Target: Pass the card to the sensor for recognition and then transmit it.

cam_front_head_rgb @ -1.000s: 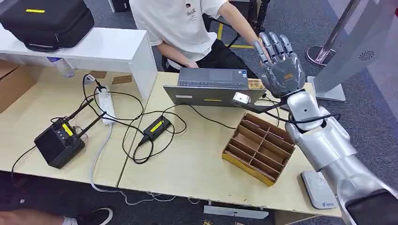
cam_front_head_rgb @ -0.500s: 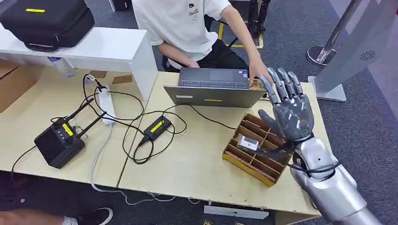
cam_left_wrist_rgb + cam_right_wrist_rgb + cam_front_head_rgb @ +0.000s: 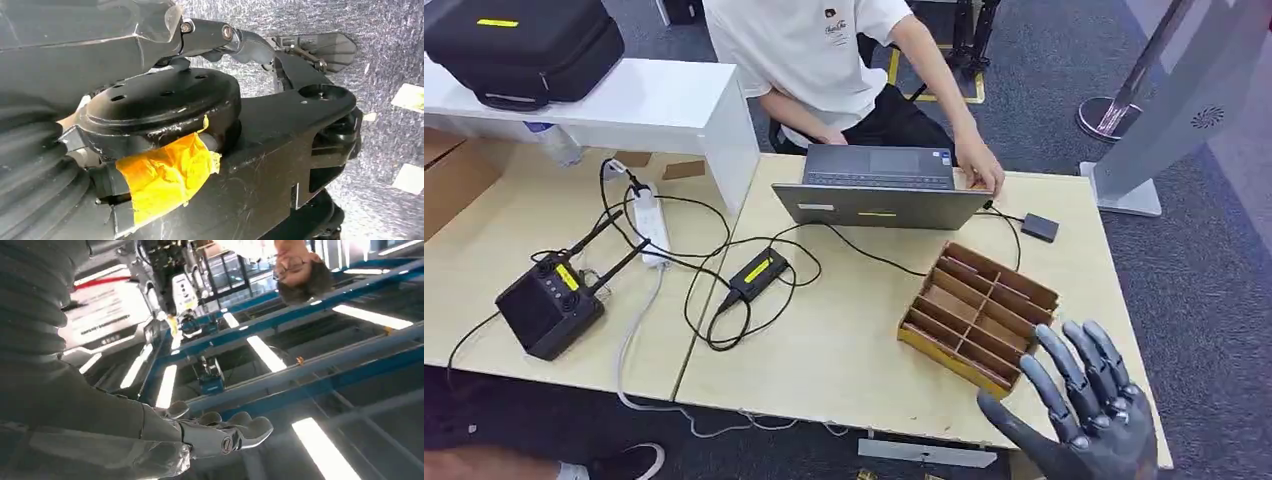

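Note:
My right hand (image 3: 1079, 415) hovers off the table's front right corner, palm up and fingers spread, with nothing in it. In the right wrist view its fingers (image 3: 220, 432) stretch out bare toward the ceiling lights. A small dark sensor box (image 3: 1038, 227) on a cable lies on the table right of the laptop (image 3: 879, 185). The brown divider tray (image 3: 979, 312) sits between the sensor and my right hand. My left hand's grey ribbed cover (image 3: 35, 190) lies at the edge of the left wrist view, and its fingers stretch out over the floor.
A seated person rests a hand (image 3: 979, 170) on the laptop's right corner. Cables, a power strip (image 3: 652, 228) and a black radio unit (image 3: 549, 305) cover the left table. A grey stand (image 3: 1164, 110) rises at the right.
My right hand swept from beside the laptop, over the divider tray, to the front edge. The white wrist camera seen with it earlier is out of the head view.

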